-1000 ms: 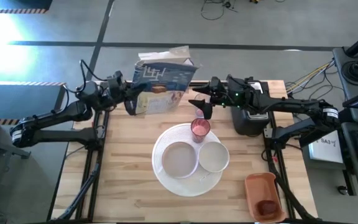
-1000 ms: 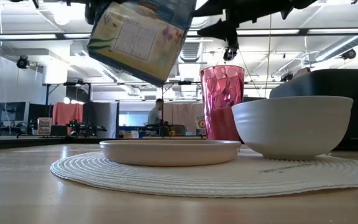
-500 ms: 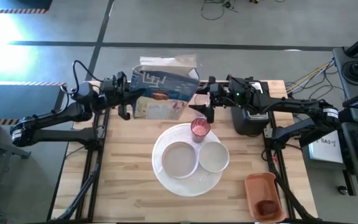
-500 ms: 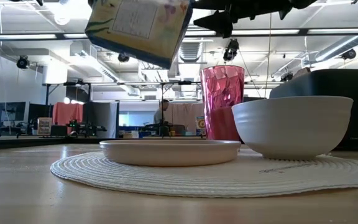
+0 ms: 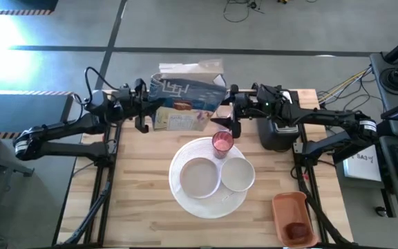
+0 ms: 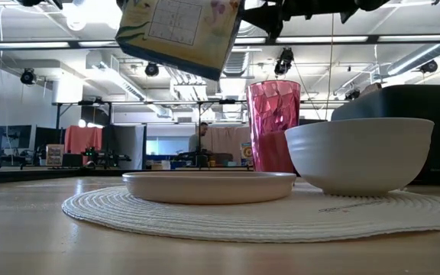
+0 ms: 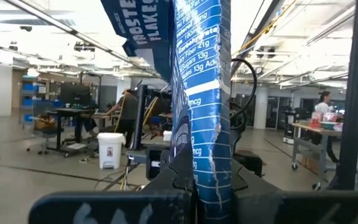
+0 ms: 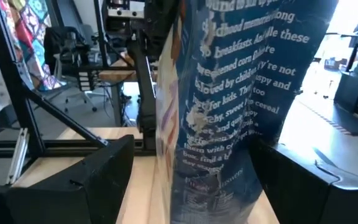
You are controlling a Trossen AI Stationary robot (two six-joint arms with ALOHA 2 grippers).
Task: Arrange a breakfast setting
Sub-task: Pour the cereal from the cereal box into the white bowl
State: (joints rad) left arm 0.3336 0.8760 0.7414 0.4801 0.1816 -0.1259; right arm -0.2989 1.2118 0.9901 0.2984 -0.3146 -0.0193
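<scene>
Bright overhead ceiling lights (image 6: 90, 11) glare in the low view; the near surface (image 6: 37, 244) blurs softly.

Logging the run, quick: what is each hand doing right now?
Left hand: closed on one end of the cereal box, held in the air.
Right hand: at the box's other end; whether it grips cannot be told.

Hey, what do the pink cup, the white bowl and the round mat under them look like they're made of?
Pink cup: likely plastic, possibly glass; translucent and faceted, with light showing through.
White bowl: looks like ceramic or melamine; opaque, smooth, softly glossy.
Mat: seems to be woven cord or fibre; matte, with fine concentric ridges.
</scene>
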